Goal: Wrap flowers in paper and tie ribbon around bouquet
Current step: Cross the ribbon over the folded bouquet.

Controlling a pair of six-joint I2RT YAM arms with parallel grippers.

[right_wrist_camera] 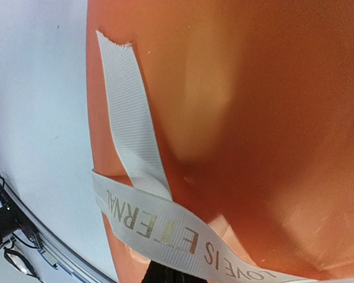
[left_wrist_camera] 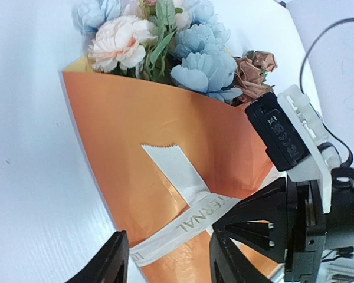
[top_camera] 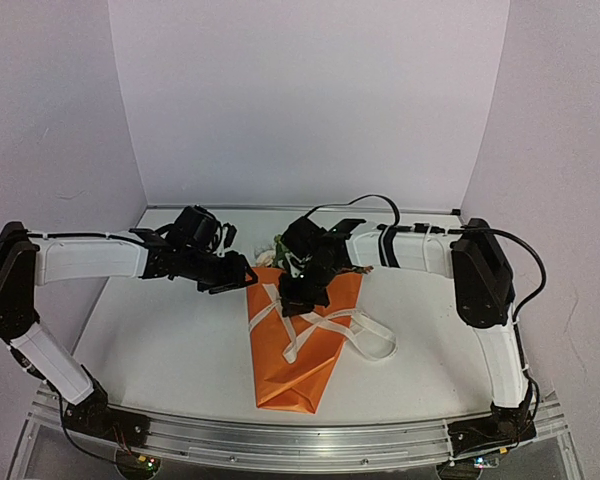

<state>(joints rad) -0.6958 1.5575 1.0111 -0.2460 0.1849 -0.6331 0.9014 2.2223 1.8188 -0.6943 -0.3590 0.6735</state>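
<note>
Two views split the detail. The top view alone gives the layout: the bouquet (top_camera: 292, 355) lies mid-table (top_camera: 170, 350), tip toward the arm bases, with the ribbon (top_camera: 310, 327) crossed over it and looping off its right side. The right gripper (top_camera: 305, 297) sits on the cone, the left one beside its left edge. The left wrist view adds the flowers (left_wrist_camera: 192, 50) at the wide end and the left gripper (left_wrist_camera: 170, 256) spread, ribbon lying between its jaws. The right claw is pressed together; can't tell if it pinches the ribbon. The right wrist view gives paper (right_wrist_camera: 253, 118) and the full "LOVE IS ETERNAL" print.
</note>
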